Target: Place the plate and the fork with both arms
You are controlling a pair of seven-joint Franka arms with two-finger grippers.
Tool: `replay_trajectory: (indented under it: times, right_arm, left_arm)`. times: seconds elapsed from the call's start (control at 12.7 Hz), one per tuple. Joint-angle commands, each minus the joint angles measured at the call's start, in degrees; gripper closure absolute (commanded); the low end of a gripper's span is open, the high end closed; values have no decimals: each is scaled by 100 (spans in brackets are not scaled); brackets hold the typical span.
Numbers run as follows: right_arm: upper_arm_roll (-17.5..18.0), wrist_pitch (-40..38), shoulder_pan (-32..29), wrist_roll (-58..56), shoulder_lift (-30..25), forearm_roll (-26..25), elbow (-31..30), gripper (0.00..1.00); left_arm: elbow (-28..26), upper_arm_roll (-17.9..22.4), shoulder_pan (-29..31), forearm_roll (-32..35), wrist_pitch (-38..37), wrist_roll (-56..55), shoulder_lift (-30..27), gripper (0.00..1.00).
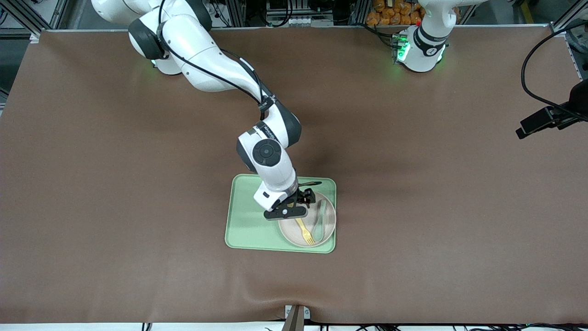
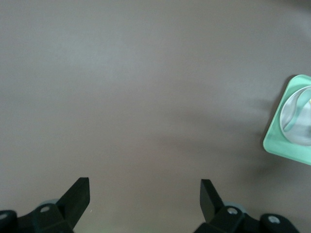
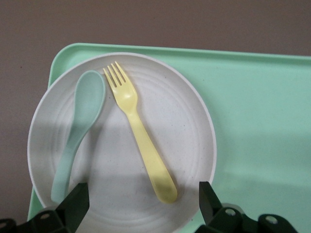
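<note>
Brown cloth, smooth and plain, is spread over the whole table [image 1: 138, 207]. Next in size are the two white arms with black joints. The right arm [image 1: 220, 69] is bent at its elbow and is stretched down over the tray [image 1: 250, 225]. The left arm [image 1: 425, 41] is seen only as its green-lit base at the table's edge and its black gripper at the right in the front view, where it waits.

The tray is a flat, pale green rectangle with round corners. Under the right gripper [image 3: 141, 201] lies the plate [image 3: 189, 141], which is round, off-white and marked with faint rings. It rests on the tray, at the end toward the left arm. Only the right wrist view shows these rings.

Two smaller things lie side by side on the plate, just below the right gripper. The spoon [image 3: 77, 131] is grey-green and smooth. The fork [image 3: 141, 141] is pale yellow plastic with short tines. Its handle end is between the two black fingers, which are spread wide and hold nothing.

The left gripper [image 2: 145, 196] is seen in the front view and in its own wrist view. Its fingers are wide apart over bare cloth, and a tray corner is seen well off to one side.
</note>
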Motion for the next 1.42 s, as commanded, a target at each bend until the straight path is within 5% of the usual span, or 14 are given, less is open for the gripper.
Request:
replay_trajectory:
  times: [0.0, 0.24, 1.34]
  right_arm:
    - [-55, 140, 116, -254, 264, -604, 290, 0]
    - [-46, 464, 143, -710, 352, -614, 272, 0]
    - [-37, 826, 248, -694, 668, -614, 237, 0]
  left_arm:
    - [-133, -61, 205, 133, -150, 151, -317, 0]
    - [-168, 551, -734, 564, -194, 248, -502, 0]
    - [-203, 598, -560, -130, 157, 248, -186, 0]
